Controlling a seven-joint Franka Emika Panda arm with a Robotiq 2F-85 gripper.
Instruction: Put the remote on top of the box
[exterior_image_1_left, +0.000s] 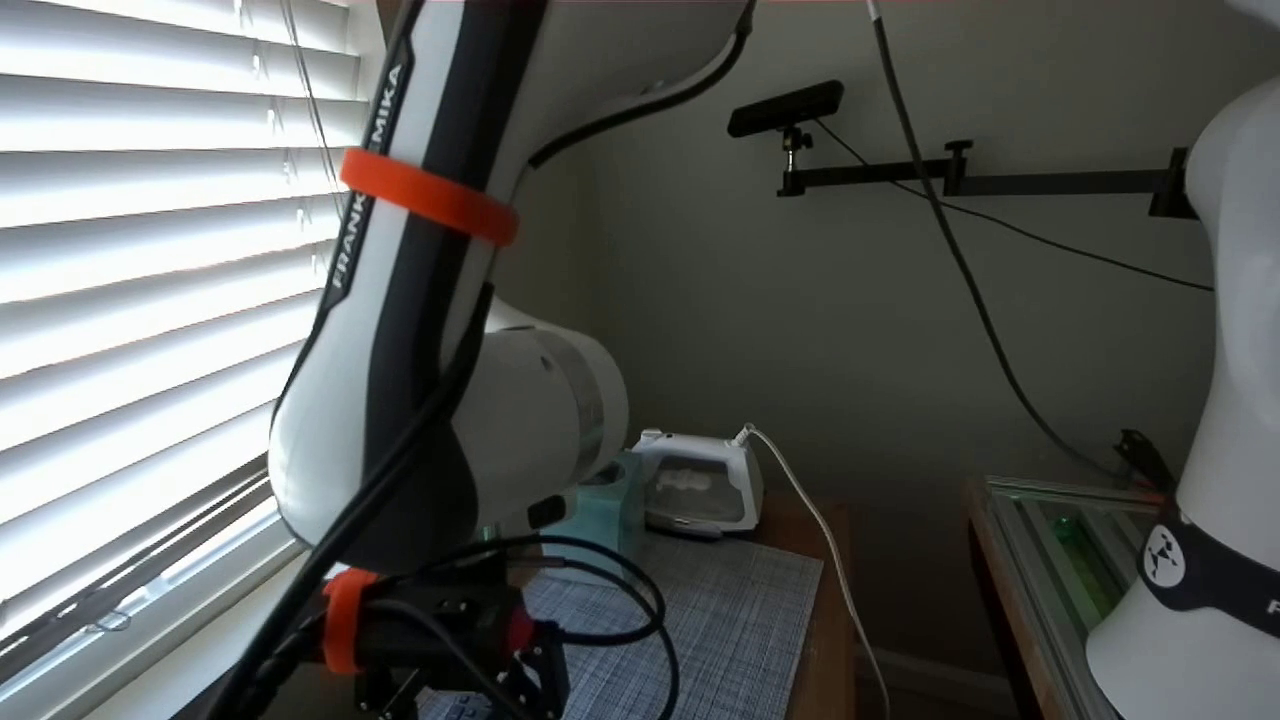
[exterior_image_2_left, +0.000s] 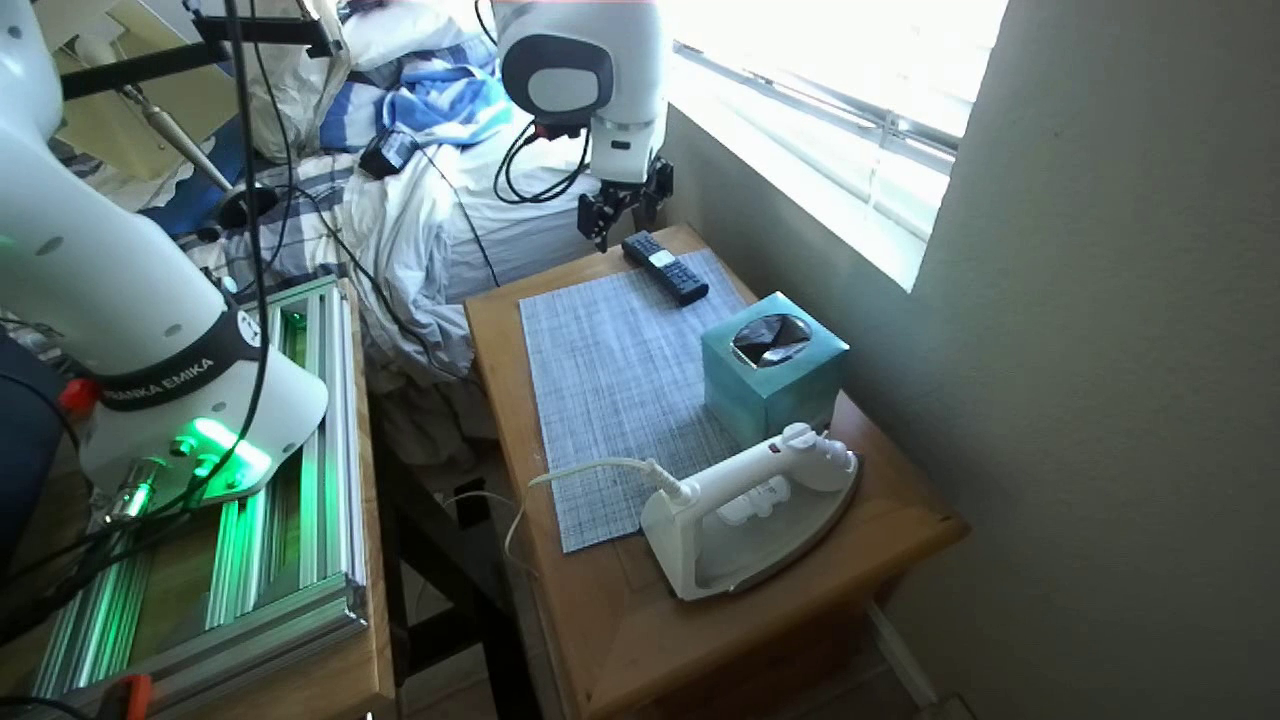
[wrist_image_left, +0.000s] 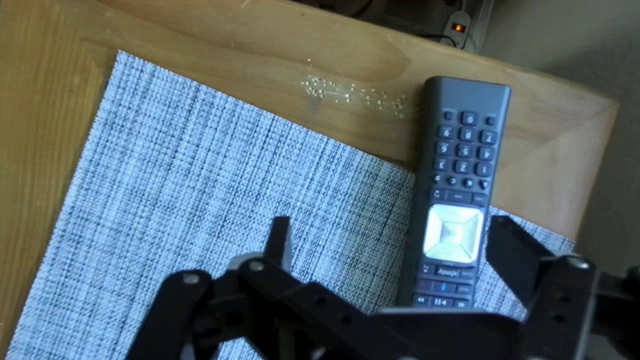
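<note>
Wrist view: the fingers of your gripper (wrist_image_left: 392, 245) stand apart, with the remote (wrist_image_left: 452, 185) seen between them.
You have the remote lying with its buttons up, one end on the table (wrist_image_left: 45, 150) and the rest, as far as it shows, on the mat (wrist_image_left: 225, 175). In an exterior view you find the remote near the box (exterior_image_2_left: 775, 385), which stands upright with an oval opening in its top, and the iron (exterior_image_2_left: 770, 540) is just beside the box.

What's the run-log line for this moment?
gripper open, holding nothing | remote lying across edge of placemat | box upright beside iron | remote not yet on box
</note>
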